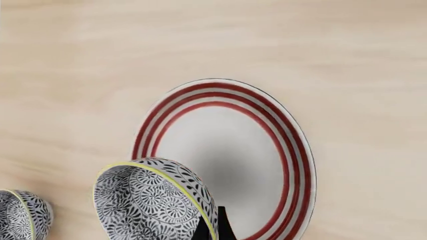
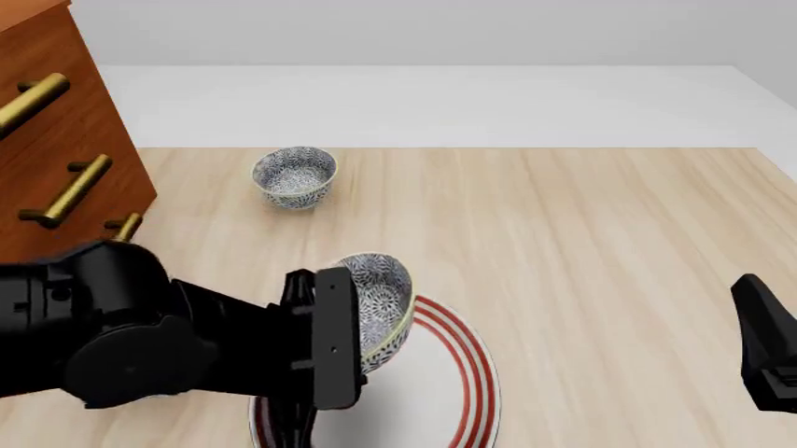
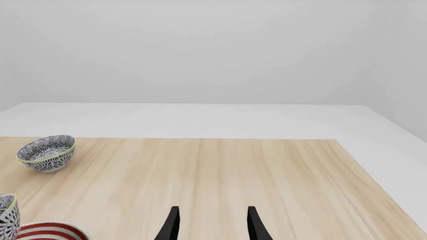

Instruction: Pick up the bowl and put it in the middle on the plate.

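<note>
Bowl point(image 2: 377, 308), blue-grey floral with a yellowish rim, hung tilted over the plate point(image 2: 468, 373) near the worktop's point(image 2: 598, 243) front, its rim pinched in the left pincer point(image 1: 212, 227). Second bowl point(image 2: 295, 175) stood far left. Right pincer point(image 3: 211, 225) was parted, holding nothing.

The plate point(image 2: 468, 373) is half hidden by the left arm; the right tool point(image 3: 211, 225) is cut off

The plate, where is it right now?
In the front view the plate lies near the table's near edge, left of centre, under the bowl held tilted in the left gripper.
</note>
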